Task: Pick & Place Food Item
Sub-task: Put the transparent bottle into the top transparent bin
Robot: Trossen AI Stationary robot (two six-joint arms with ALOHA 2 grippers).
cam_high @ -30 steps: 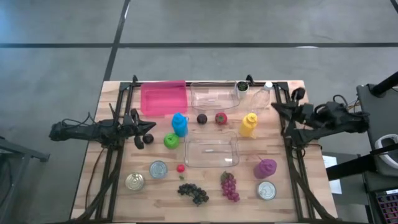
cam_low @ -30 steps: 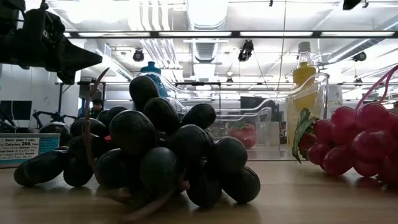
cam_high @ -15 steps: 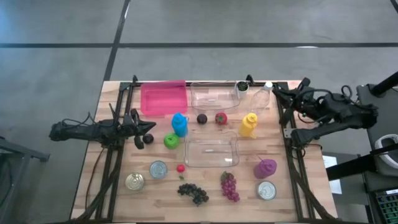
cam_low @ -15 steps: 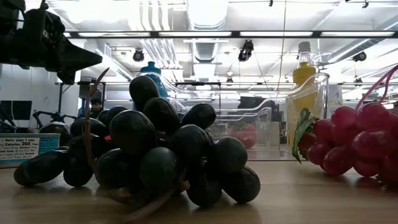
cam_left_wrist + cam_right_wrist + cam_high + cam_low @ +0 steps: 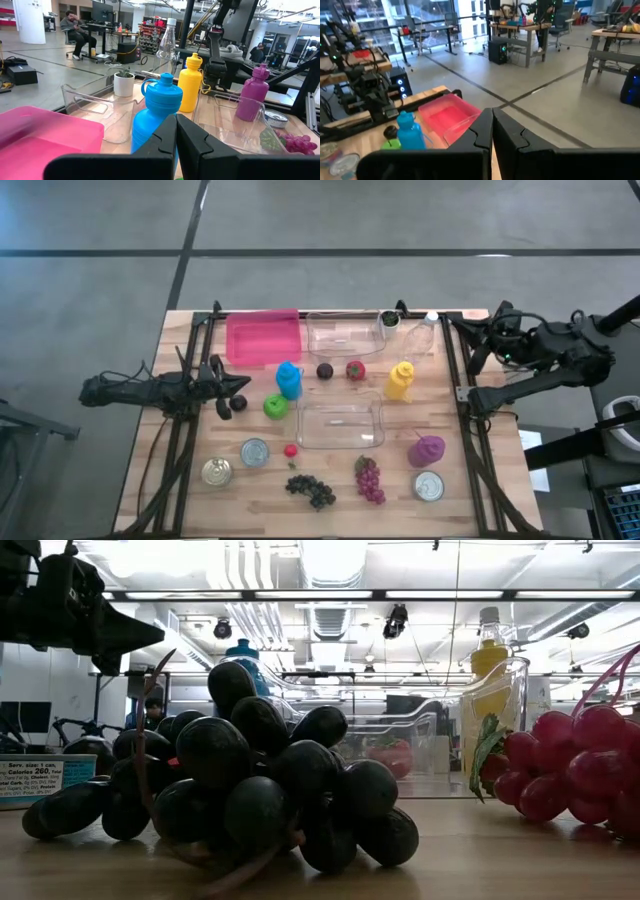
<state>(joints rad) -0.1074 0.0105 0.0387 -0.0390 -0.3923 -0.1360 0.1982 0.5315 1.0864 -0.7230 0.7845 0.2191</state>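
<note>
Food lies across the table: dark grapes [image 5: 311, 490] [image 5: 250, 790], red grapes [image 5: 369, 479] [image 5: 580, 770], a green apple [image 5: 275, 406], a dark plum [image 5: 325, 371], a red fruit [image 5: 355, 370] and a small red one [image 5: 291, 450]. My left gripper [image 5: 240, 395] [image 5: 176, 131] hovers shut at the table's left, pointing level at the blue bottle [image 5: 289, 379] [image 5: 159, 112]. High over the table's right edge, my right gripper [image 5: 487, 330] [image 5: 492, 125] is shut with nothing in it.
A pink tray [image 5: 263, 337] and a clear tub [image 5: 345, 333] sit at the far edge, a second clear tub [image 5: 340, 423] mid-table. A yellow bottle [image 5: 400, 380], a purple bottle [image 5: 427, 450], three cans [image 5: 255, 452] [image 5: 217, 472] [image 5: 428, 486] and a potted plant [image 5: 389, 319] stand around.
My right gripper has risen, drawn back toward the table's right and far edges, and rolled about its own axis, staying shut. No object on the table has moved.
</note>
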